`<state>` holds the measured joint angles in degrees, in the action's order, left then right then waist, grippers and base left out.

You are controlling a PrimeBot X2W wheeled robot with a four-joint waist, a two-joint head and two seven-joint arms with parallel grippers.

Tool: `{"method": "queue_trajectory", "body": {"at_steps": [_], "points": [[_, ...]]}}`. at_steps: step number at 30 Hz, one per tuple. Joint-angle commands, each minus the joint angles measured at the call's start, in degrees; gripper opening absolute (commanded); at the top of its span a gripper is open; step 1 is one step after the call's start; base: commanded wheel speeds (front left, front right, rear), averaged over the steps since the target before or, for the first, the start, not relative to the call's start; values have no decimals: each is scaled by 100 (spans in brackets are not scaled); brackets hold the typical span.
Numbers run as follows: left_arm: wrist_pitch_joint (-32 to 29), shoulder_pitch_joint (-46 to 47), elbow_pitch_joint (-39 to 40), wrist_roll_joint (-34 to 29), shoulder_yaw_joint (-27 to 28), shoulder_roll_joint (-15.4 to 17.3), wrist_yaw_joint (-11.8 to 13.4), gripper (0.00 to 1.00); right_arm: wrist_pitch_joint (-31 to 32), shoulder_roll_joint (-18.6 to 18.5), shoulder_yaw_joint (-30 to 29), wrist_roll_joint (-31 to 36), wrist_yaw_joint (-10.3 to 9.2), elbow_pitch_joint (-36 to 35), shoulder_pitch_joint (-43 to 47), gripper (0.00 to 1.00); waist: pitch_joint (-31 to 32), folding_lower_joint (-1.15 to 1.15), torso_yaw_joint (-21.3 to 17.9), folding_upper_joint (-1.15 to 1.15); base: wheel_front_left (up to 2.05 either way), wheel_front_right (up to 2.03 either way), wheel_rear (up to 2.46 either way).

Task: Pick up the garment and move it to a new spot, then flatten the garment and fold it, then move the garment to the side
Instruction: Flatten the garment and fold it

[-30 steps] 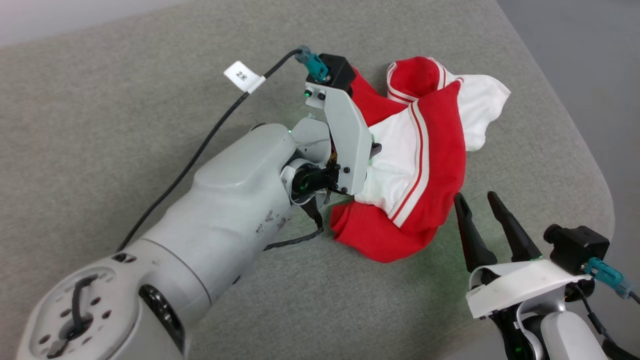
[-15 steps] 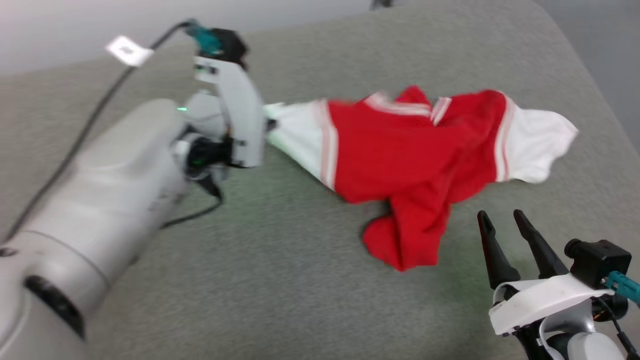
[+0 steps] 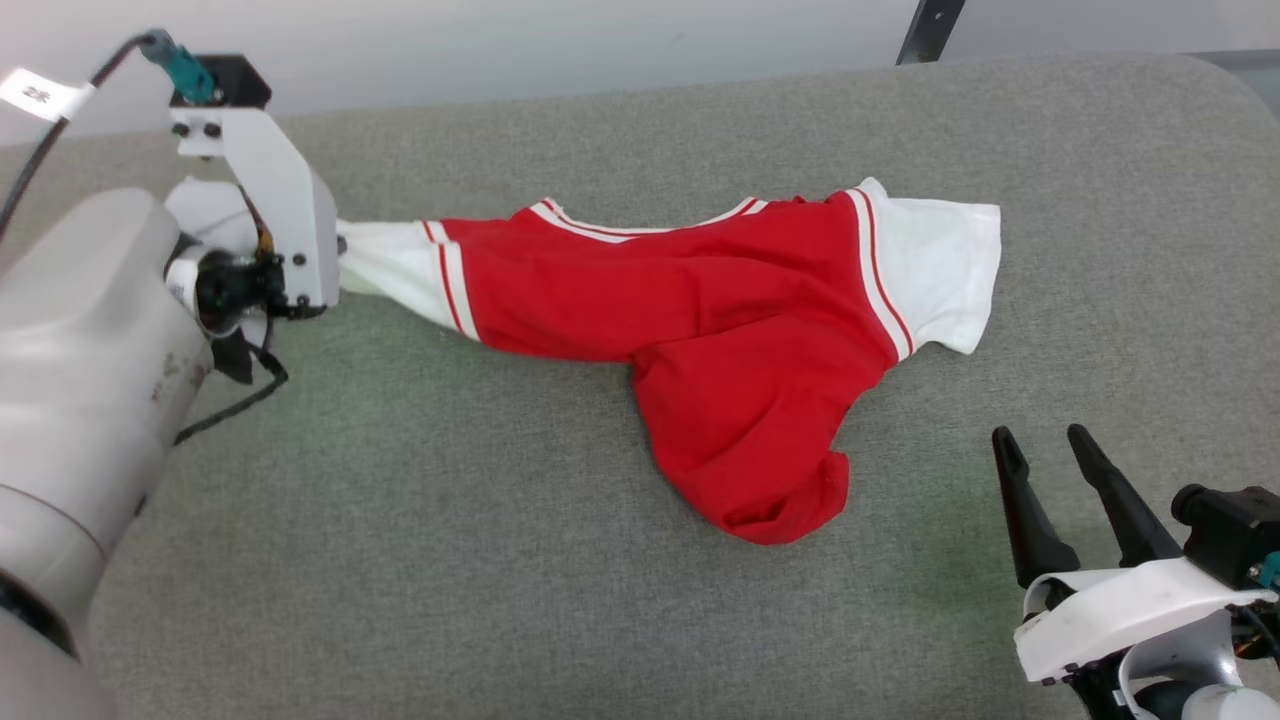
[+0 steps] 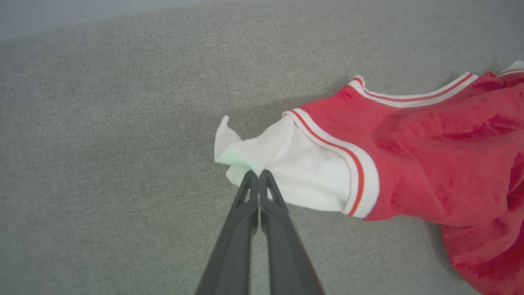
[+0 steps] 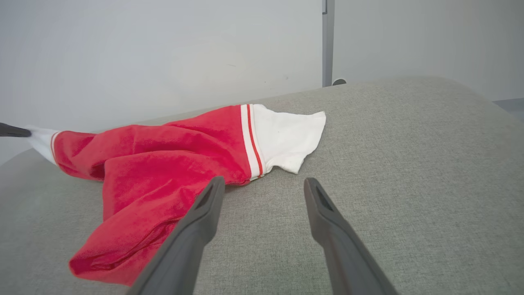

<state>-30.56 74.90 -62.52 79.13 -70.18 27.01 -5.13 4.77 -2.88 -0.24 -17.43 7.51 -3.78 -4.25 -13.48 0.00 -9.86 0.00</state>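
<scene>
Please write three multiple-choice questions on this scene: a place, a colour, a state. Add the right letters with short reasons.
1. Where does the left end effector grip the garment? A. a white sleeve B. the red hem C. the collar
2. What colour is the garment's body? A. blue B. green C. red
3. How is the right end effector? A. shut on cloth B. open, holding nothing C. shut, empty
Answers: 1 A, it is closed on white cloth; 2 C, the wide middle part is red; 3 B, its jaws stand apart with nothing between them.
</scene>
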Motion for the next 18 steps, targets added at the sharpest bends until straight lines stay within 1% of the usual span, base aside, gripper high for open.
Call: {"method": "queue_trajectory", "body": {"at_steps": [1, 4, 7, 9, 12, 13, 14, 15, 16, 17, 18], "points": [[106, 8, -67, 25, 43, -34, 23, 0, 21, -2, -49, 34, -4, -54, 55, 100, -18, 0, 23, 0, 0, 0, 0], [226, -147, -178, -155, -50, -101, 57, 0, 72, 0, -64, 23, -4, -118, 80, 100, -52, 0, 27, 0, 0, 0, 0], [450, -270, -314, -159, -27, -202, 109, 0, 106, -1, -31, 18, -4, -167, 31, 100, -126, 0, 2, 0, 0, 0, 0], [693, -313, -426, -274, -57, -215, 139, 0, 122, 0, -7, 21, -4, -195, -26, 100, -189, 0, -31, 0, 0, 0, 0], [1045, -403, -590, -291, -27, -259, 172, 0, 118, -1, -16, 35, -4, -236, -76, 100, -271, 0, -81, 0, 0, 0, 0], [1124, -419, -631, -299, -23, -270, 169, 6, 117, -1, -24, 33, -4, -246, -74, 100, -291, 0, -90, 0, 0, 0, 0], [1232, -419, -660, -338, -30, -276, 158, 22, 116, -1, -31, 34, -4, -252, -71, 100, -306, 0, -96, 0, 0, 0, 0], [1351, -418, -698, -350, -20, -279, 156, 32, 112, -1, -38, 34, -4, -255, -69, 100, -318, 0, -100, 0, 0, 0, 0], [1468, -429, -729, -338, 8, -288, 159, 33, 106, 0, -41, 32, -4, -258, -69, 100, -329, 0, -101, 0, 0, 0, 0], [1600, -450, -758, -340, 22, -299, 160, 31, 95, -1, -39, 31, -4, -251, -70, 100, -334, 0, -103, 0, 0, 0, 0], [1727, -468, -786, -362, 30, -303, 166, 33, 88, -1, -33, 29, -4, -237, -74, 100, -335, 0, -105, 0, 0, 0, 0]]}}
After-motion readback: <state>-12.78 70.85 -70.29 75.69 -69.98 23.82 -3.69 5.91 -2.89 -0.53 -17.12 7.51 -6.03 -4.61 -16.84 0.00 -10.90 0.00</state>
